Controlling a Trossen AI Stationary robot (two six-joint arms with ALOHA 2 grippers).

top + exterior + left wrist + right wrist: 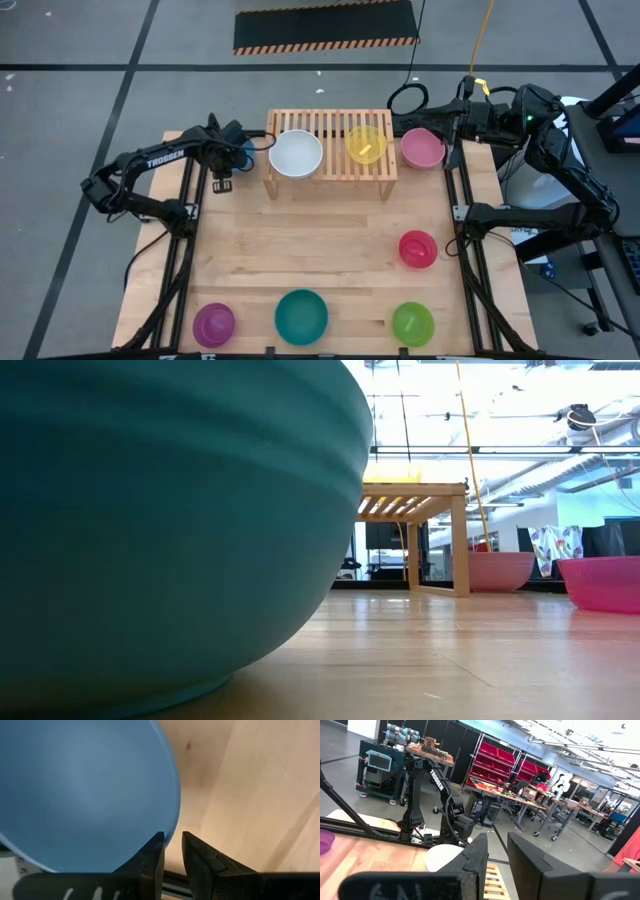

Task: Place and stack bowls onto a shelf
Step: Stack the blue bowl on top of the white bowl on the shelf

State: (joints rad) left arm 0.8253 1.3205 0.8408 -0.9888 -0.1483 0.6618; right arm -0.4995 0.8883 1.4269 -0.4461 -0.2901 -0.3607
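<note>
Left gripper [172, 851] part open at rim of blue bowl [85, 790], just left of shelf [330, 160]; right gripper [497, 851] nearly closed, empty, near pink bowl [423, 148]; white bowl [296, 153], yellow bowl [366, 144] on shelf

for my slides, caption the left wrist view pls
Left gripper fingers are apart at the rim of a round blue plastic bowl above the light wooden table.

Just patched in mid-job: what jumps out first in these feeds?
The light-wood shelf at the table's far edge already carries a white bowl and a yellow bowl. The left claw is part open at the rim of a blue bowl beside the shelf's left end. A big teal bowl fills the low view.
</note>
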